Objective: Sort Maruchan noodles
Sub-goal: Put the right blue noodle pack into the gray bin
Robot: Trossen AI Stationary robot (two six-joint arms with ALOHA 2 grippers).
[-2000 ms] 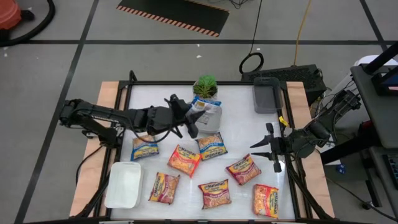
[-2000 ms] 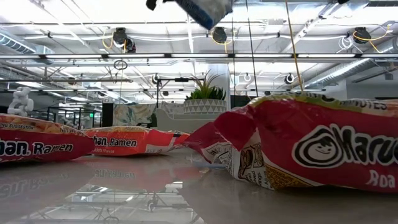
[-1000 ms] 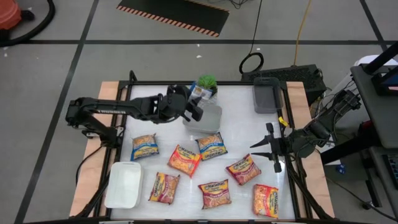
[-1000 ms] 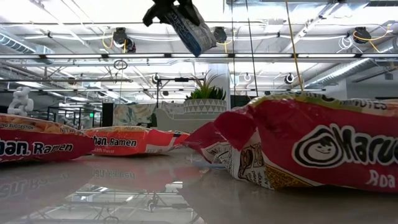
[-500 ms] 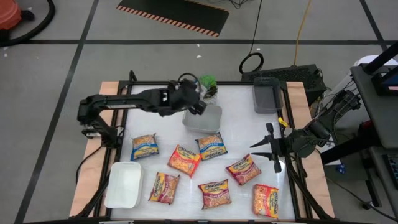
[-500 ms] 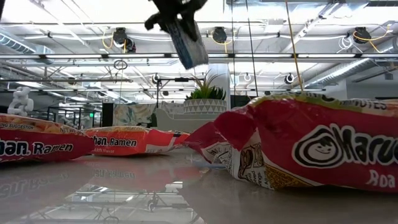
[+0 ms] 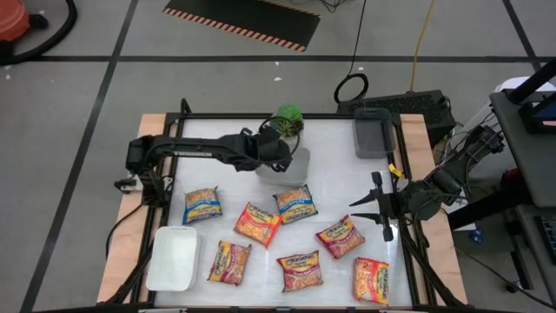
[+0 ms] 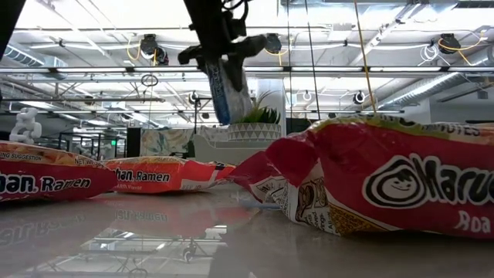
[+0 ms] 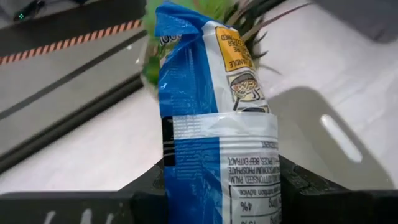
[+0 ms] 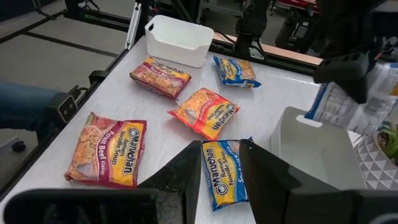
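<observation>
The left gripper (image 9: 217,186) has its jaws clamped on a blue packet (image 9: 211,99), upper middle, over the grey bin (image 7: 291,165). Dropped crooked, it could hit the plant (image 7: 288,116). The right jaws stay empty.

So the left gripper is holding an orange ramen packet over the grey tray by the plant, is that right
Not quite. The left gripper holds a blue-and-white ramen packet, not an orange one; the left wrist view shows it clearly. The rest stands: the high view puts that gripper over the grey tray beside the plant.
</observation>
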